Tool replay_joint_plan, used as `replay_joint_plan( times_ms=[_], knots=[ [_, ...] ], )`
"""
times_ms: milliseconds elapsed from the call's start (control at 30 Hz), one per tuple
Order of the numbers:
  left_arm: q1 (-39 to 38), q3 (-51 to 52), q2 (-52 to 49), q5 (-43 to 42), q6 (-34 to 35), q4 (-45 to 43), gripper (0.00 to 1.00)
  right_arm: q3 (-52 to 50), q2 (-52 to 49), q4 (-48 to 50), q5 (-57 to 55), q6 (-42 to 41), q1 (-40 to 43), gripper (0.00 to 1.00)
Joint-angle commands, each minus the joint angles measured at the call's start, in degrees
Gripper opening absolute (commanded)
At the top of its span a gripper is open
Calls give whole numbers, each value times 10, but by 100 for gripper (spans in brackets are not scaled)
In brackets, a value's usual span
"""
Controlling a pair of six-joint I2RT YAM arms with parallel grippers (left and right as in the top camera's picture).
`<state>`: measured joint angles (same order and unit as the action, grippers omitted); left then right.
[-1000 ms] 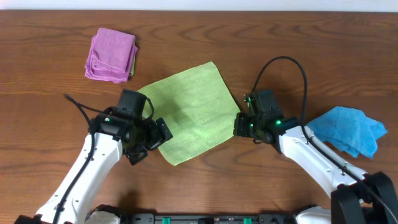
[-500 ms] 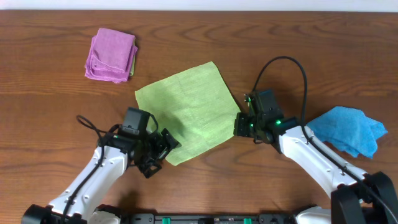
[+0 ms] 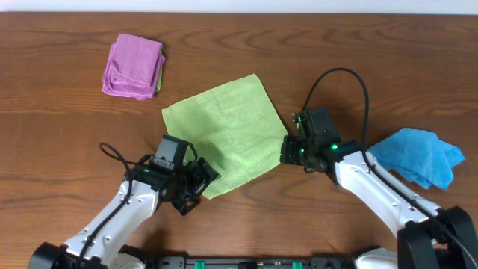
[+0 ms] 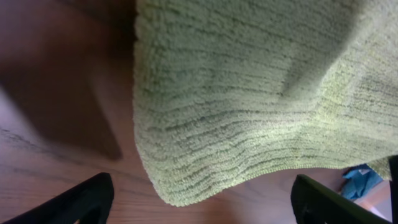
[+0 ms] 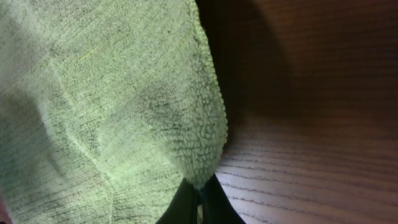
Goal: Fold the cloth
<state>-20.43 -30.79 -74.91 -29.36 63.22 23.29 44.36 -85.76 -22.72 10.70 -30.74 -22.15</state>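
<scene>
On desk (image 3: 358,52), lime-green cloth (image 3: 224,134) lying spread flat near middle, turned diamond-wise. At its near corner, left end effector (image 3: 198,181) hovering, fingers (image 4: 81,200) standing wide apart, corner lying between them, ungripped. At right corner, right end effector (image 3: 285,149) pressing narrow, apparently pinching cloth tip; contact partly hidden. Also lying on desk: purple cloth (image 3: 133,66) far left, blue cloth (image 3: 418,157) at right.

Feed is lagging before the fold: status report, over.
Left gripper open, astride near corner of cloth. Right gripper shut on its right corner. Cloth flat, unfolded. Purple cloth, blue cloth well clear.
</scene>
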Motion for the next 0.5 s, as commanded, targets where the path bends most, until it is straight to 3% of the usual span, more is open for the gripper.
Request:
replay_joint_plan(
  times_ms=[0, 467],
  knots=[
    [-2, 4, -5, 26, 3, 0, 89, -1, 5, 0, 3, 7, 4, 1],
    [-3, 4, -53, 12, 3, -54, 77, -1, 5, 0, 3, 6, 4, 1]
  ],
)
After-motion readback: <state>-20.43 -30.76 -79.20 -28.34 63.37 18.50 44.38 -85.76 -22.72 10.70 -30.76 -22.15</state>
